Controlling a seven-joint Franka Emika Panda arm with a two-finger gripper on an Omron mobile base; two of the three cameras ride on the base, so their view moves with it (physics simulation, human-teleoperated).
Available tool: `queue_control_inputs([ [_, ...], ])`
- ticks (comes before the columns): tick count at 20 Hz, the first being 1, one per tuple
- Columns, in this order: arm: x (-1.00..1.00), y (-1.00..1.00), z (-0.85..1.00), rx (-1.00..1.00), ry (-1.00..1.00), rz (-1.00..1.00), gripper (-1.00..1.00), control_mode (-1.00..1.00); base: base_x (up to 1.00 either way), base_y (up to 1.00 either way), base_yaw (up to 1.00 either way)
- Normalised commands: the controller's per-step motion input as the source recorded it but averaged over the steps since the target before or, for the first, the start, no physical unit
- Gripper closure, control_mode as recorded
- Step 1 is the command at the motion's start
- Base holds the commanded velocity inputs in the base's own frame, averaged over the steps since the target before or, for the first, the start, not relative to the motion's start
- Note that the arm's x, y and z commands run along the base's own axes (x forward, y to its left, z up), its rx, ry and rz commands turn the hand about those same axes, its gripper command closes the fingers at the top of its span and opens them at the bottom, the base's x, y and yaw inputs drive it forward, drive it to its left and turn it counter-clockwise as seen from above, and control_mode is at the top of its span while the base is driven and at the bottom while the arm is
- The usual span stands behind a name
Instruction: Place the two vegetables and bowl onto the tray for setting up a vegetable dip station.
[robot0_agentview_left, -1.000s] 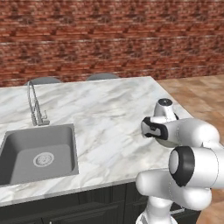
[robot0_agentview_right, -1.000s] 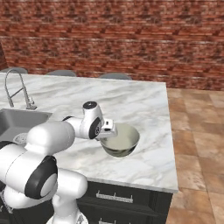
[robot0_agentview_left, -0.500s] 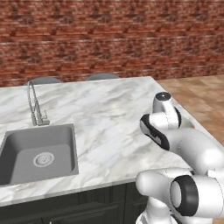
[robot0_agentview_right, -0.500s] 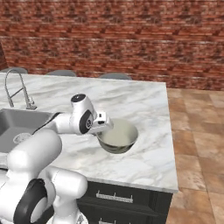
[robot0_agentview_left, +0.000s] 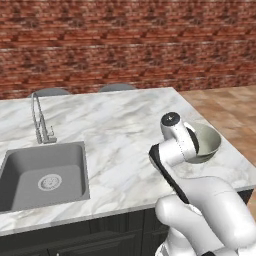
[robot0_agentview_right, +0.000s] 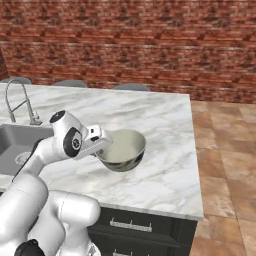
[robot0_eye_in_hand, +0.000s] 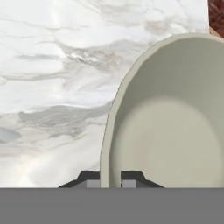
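Holding the bowl (robot0_agentview_right: 121, 149) by its rim, your pincer (robot0_eye_in_hand: 110, 177) is shut tight on it, just above the surface (robot0_agentview_left: 115, 130). Next: carry it to the tray & set it down flat.

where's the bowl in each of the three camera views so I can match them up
Left base view: the bowl sits at right of center, partly behind the arm, near the counter's right edge.
Right base view: just left of center, at the gripper, which is shut on its rim.
Hand view: right half, rim between the fingertips.
Shared landmark: the marble counter.
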Motion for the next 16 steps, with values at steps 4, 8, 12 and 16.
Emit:
queue_control_inputs([
  [4,-0.31,0.11,0.15,0.10,0.00,-0.01,1.00,-1.00,0.00,0.00,0.00],
  [8,-0.24,0.14,0.16,0.01,0.02,-0.01,1.00,-1.00,0.00,0.00,0.00],
  [12,0.00,0.00,0.00,0.00,0.00,0.00,1.00,-1.00,0.00,0.00,0.00],
  [16,-0.01,0.02,-0.01,0.00,0.01,0.00,1.00,-1.00,0.00,0.00,0.00],
])
